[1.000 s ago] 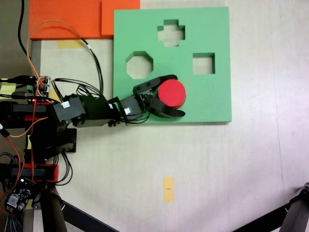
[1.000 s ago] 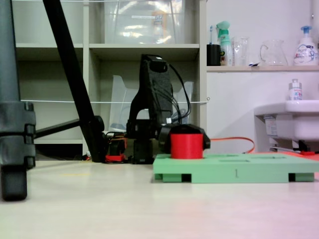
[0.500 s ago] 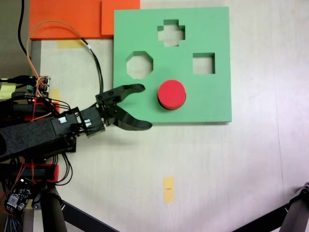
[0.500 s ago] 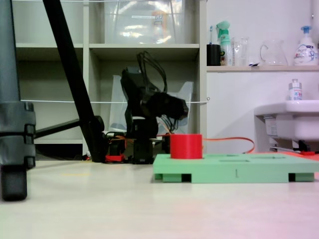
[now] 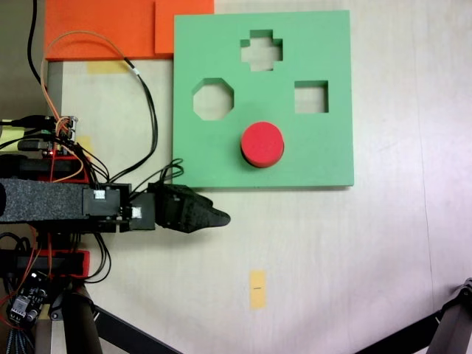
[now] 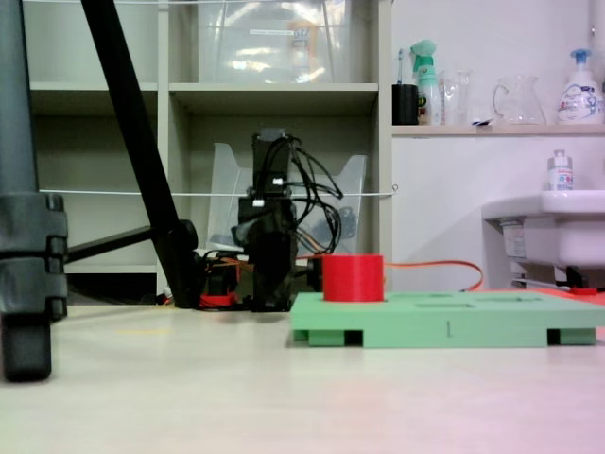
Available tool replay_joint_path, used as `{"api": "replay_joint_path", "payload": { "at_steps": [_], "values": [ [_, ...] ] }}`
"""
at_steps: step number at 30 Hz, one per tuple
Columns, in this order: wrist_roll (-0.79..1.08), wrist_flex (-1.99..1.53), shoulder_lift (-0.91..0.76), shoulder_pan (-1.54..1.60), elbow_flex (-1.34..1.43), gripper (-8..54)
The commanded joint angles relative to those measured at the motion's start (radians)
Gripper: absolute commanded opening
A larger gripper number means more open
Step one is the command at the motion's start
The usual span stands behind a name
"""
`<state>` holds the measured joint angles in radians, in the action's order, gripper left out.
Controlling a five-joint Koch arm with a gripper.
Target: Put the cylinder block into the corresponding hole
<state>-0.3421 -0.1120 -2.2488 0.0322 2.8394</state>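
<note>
Red cylinder block (image 5: 262,144) sits proud on green board (image 5: 324,147); gripper (image 5: 218,217) spread unreadable.

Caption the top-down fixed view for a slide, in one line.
Red cylinder block resting on the green foam board, claw drawn off the board onto the table.

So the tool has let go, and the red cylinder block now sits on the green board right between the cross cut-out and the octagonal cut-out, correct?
Not quite. The cylinder block does sit on the green board with the tool off it, but it lies below the octagonal cut-out and the square cut-out, nearer the board's lower edge, not up by the cross cut-out. A fixed view from above shows it.
</note>
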Motion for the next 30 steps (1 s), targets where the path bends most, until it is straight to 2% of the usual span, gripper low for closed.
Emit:
{"api": "replay_joint_path", "payload": {
  "at_steps": [1,2,4,10,15,30],
  "values": [
    [0.086,0.02,-0.067,-0.029,0.044,42.9],
    [0.172,0.061,-0.067,-0.072,0.097,42.9],
    [0.23,0.089,-0.067,-0.12,0.161,42.5],
    [0.236,0.133,-0.067,-0.135,0.296,41.5],
    [0.236,0.126,-0.069,-0.098,0.295,33.5],
    [0.232,0.126,-0.069,-0.091,0.295,33.8]
  ]
}}
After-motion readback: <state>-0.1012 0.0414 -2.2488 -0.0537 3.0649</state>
